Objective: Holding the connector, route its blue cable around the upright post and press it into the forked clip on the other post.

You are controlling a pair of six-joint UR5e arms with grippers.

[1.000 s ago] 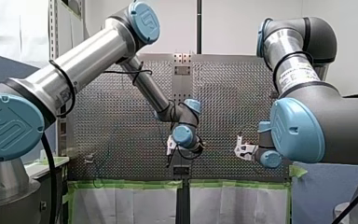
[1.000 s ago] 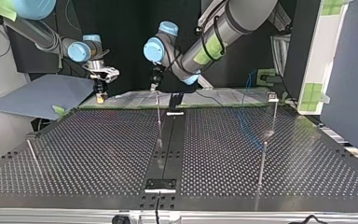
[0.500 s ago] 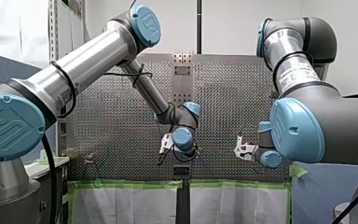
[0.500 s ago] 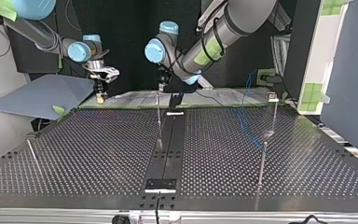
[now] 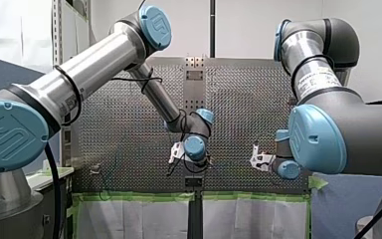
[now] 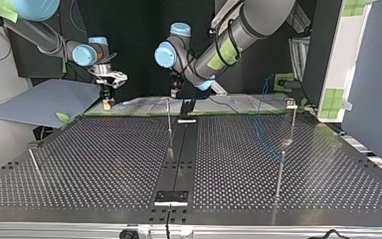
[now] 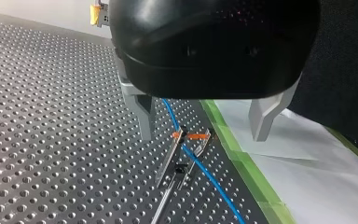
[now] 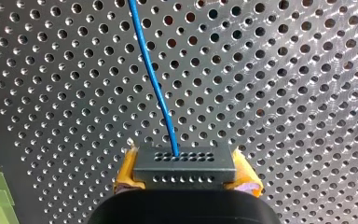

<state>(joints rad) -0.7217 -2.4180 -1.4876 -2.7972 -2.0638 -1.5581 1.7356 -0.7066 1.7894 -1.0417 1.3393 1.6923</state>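
A dark grey rectangular connector (image 8: 184, 165) with rows of small holes is clamped between the yellow pads (image 8: 127, 173) of the right gripper (image 8: 185, 179). A thin blue cable (image 8: 151, 79) is seen leaving one of its holes and running away ahead of the gripper, over the perforated metal table (image 8: 284, 93).

In the left wrist view the left gripper (image 7: 203, 136) is spread wide, with nothing held between its pale metal fingers (image 7: 144, 114). Just below the fingertips, a metal forked clip (image 7: 191, 142) with an orange band across its prongs is carried on a thin clip post (image 7: 163, 205). The blue cable is passed between the two prongs; how deep it is seated cannot be told. Beyond the clip, a strip of green tape (image 7: 242, 163) is laid along the table's edge, with a white sheet (image 7: 307, 158) past it.

In the top view a slender upright post (image 6: 278, 177) is stood nearest the camera, at the right. Further back, at the middle, the clip post is found directly under the left gripper. The right gripper is held at the far edge, toward the view's left, well apart from the left gripper.
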